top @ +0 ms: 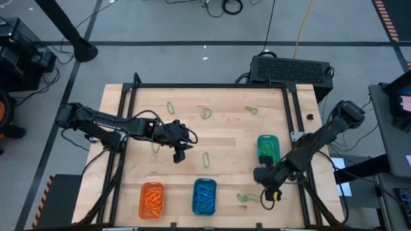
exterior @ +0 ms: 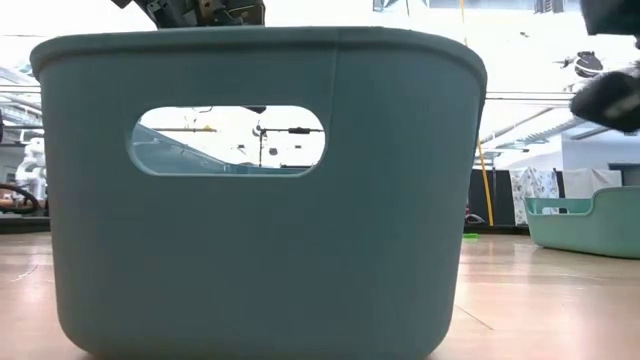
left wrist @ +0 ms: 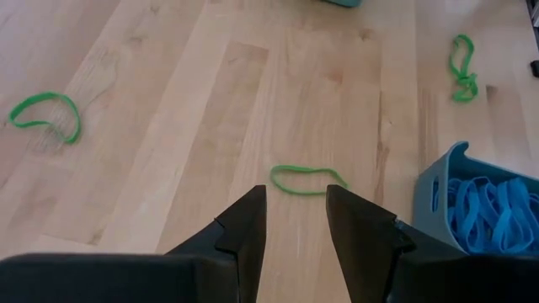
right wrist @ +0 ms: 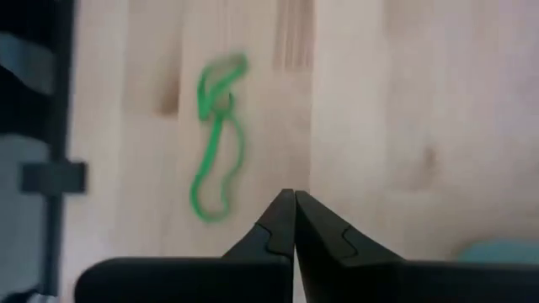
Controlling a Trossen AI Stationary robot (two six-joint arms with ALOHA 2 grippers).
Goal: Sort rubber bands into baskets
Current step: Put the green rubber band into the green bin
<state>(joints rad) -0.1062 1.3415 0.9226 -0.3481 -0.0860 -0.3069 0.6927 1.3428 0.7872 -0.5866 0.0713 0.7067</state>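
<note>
Several green rubber bands lie loose on the wooden table [top: 225, 131]. The orange basket [top: 152, 199], the blue basket [top: 204, 196] and the green basket [top: 268, 148] each hold bands of their own colour. My left gripper [top: 180, 156] is open and empty above the table's middle, with a green band [left wrist: 307, 179] [top: 206, 159] lying flat just ahead of its fingertips. My right gripper [top: 258, 175] is shut and empty, between the green basket and a twisted green band [right wrist: 217, 135] [top: 244, 197] near the front edge. In the low view the blue basket's wall [exterior: 250, 190] fills most of the picture.
More loose green bands lie at the back of the table [top: 171, 107] [top: 206, 113] [top: 252, 110] and behind my left gripper [top: 155, 146]. A black frame rail [top: 209, 86] runs round the table. A black box [top: 292, 69] stands beyond the far edge.
</note>
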